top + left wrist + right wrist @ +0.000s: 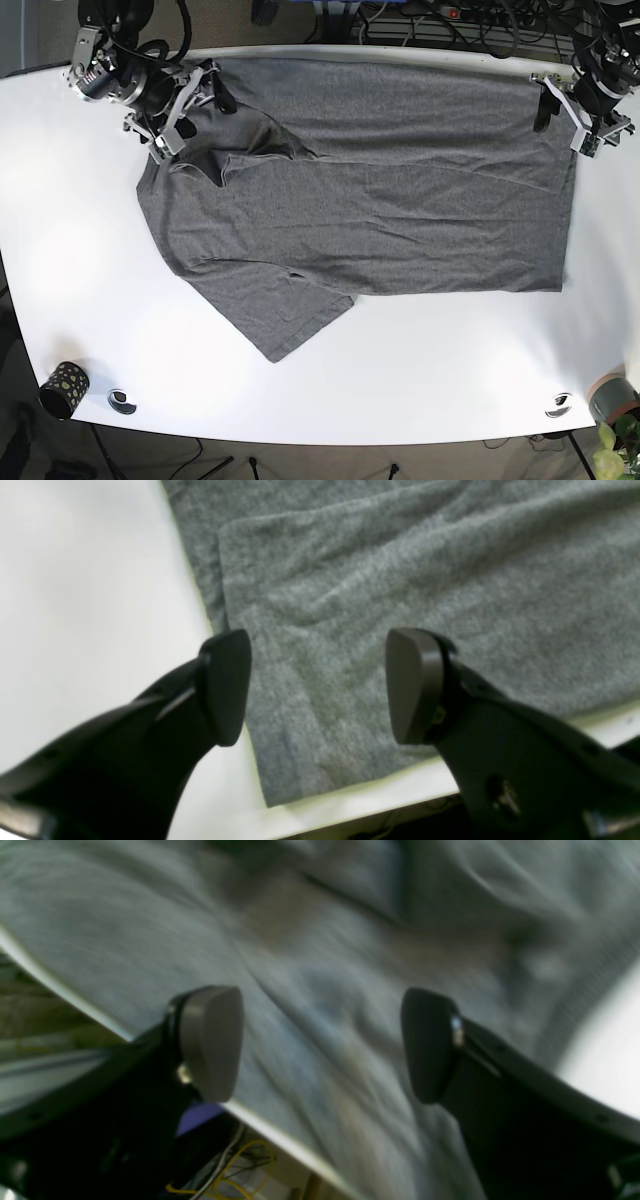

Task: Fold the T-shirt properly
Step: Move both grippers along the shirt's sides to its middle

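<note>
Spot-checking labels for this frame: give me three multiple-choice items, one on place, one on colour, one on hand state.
1. Where is the left hand?
A. at the T-shirt's hem corner, near the far table edge
B. over the near sleeve
C. beside the small cup

2. What colour is the T-shirt?
A. red
B. grey
C. white

3. How are the two hands?
A. both shut on cloth
B. one open, one shut
C. both open

Answers:
1. A, the base view puts it at the shirt's far corner on the white table.
2. B, grey fabric in every view.
3. C, both wrist views show the left hand and right hand with fingers spread, nothing pinched.
</note>
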Available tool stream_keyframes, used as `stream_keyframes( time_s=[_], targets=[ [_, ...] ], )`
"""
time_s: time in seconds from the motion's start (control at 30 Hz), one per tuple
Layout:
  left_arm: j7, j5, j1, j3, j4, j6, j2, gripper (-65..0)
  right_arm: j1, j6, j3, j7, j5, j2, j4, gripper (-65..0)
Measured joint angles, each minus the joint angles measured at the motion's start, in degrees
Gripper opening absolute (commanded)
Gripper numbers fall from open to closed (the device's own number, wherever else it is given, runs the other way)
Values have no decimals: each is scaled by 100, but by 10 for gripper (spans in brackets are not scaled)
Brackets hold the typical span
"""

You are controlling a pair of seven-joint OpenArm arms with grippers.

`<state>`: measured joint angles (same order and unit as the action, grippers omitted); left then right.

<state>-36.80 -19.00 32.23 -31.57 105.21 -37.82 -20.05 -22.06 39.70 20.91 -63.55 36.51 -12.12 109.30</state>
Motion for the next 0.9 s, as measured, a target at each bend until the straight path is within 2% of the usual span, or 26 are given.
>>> stream_keyframes(
  time_s=[0.07,0.2,0.27,0.53,0.7,0.9],
  targets=[
    [0,13,26,0,0,2,2,-258,177,-4,-116,7,-26,-11,-157,-209],
    [0,11,114,0,0,2,-9,-258,588,-2,-385,15,-13,-11,-522,-311],
    [-4,13,120,0,-9,-4,2,-258,769,-7,-496,15,-20,-15,-654,-333],
    [-4,13,116,0,-223,0,2,-258,1633,-4,-1086,20,-26,-11,-1572,-328],
    [0,15,103,0,-227,2,0,-258,2295,-39,-1113,17,-76,57,-2229,-328],
    [-2,33,94,0,-227,2,0,-258,2754,-24,-1110,48,-20,83,-2234,-325]
  ],
)
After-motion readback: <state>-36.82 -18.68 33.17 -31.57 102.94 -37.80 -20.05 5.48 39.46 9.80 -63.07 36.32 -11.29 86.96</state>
